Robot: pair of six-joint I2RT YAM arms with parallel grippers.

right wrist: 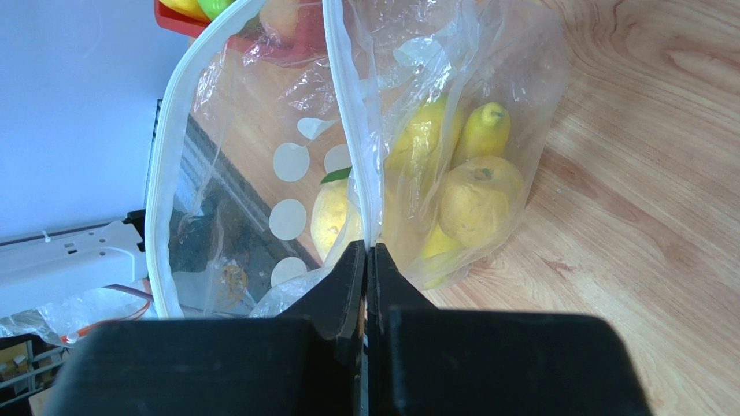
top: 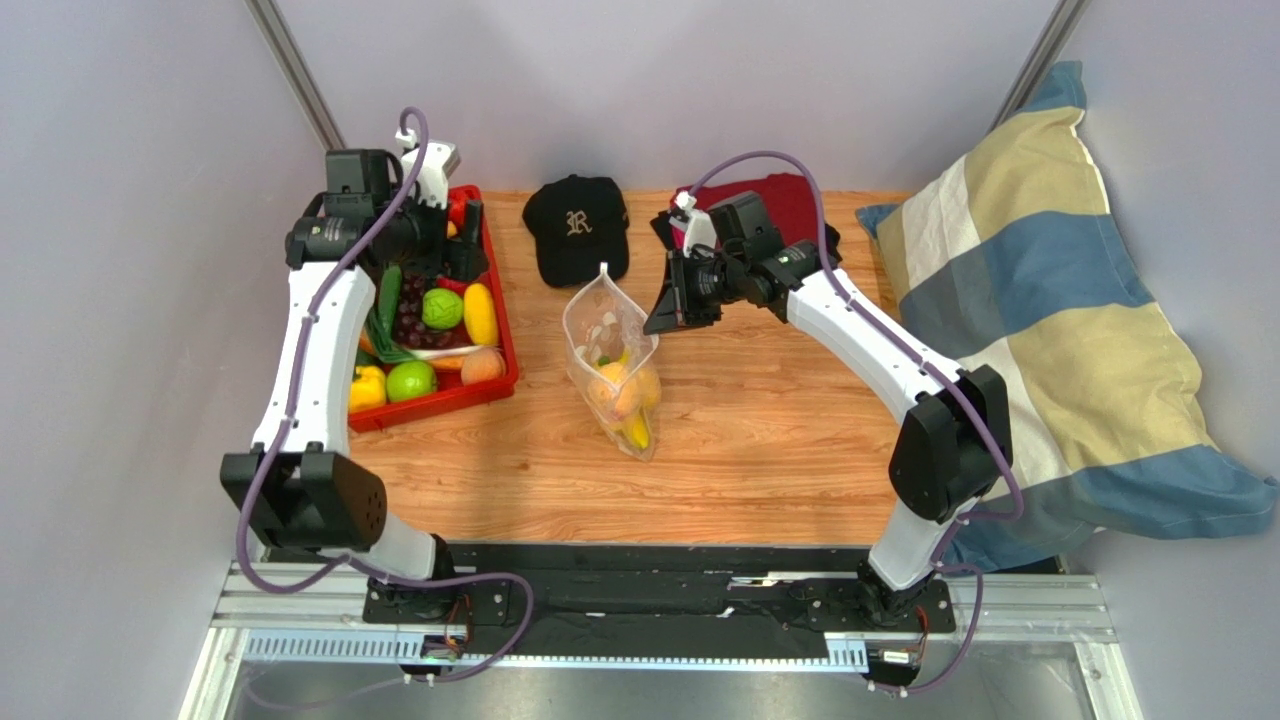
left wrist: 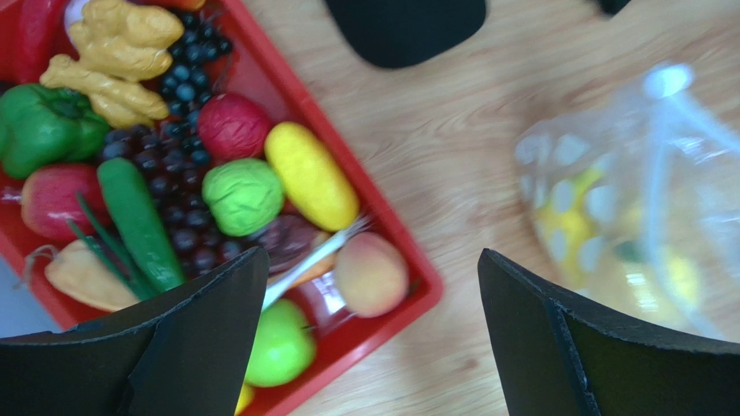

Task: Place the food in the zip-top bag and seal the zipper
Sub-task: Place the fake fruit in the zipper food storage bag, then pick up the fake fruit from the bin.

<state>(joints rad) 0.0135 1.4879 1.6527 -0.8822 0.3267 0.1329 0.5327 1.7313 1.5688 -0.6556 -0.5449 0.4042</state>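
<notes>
The zip-top bag (top: 613,368) stands mid-table, its mouth held up and apart. My right gripper (top: 661,312) is shut on the bag's rim (right wrist: 366,247), pinching the white zipper (right wrist: 349,121) strip. Inside the bag lie a yellow banana (right wrist: 484,130) and round yellow fruits (right wrist: 478,201). My left gripper (top: 451,237) hangs open and empty high over the back part of the red tray. A green apple (left wrist: 280,342), a yellow fruit (left wrist: 311,175) and a green cabbage (left wrist: 243,196) lie in the tray. The bag (left wrist: 625,217) shows blurred to the right.
The red tray (top: 507,342) at the left holds several more toy vegetables and grapes. A black cap (top: 576,225) lies behind the bag, a dark red cloth (top: 789,200) behind my right arm. A striped pillow (top: 1052,330) fills the right side.
</notes>
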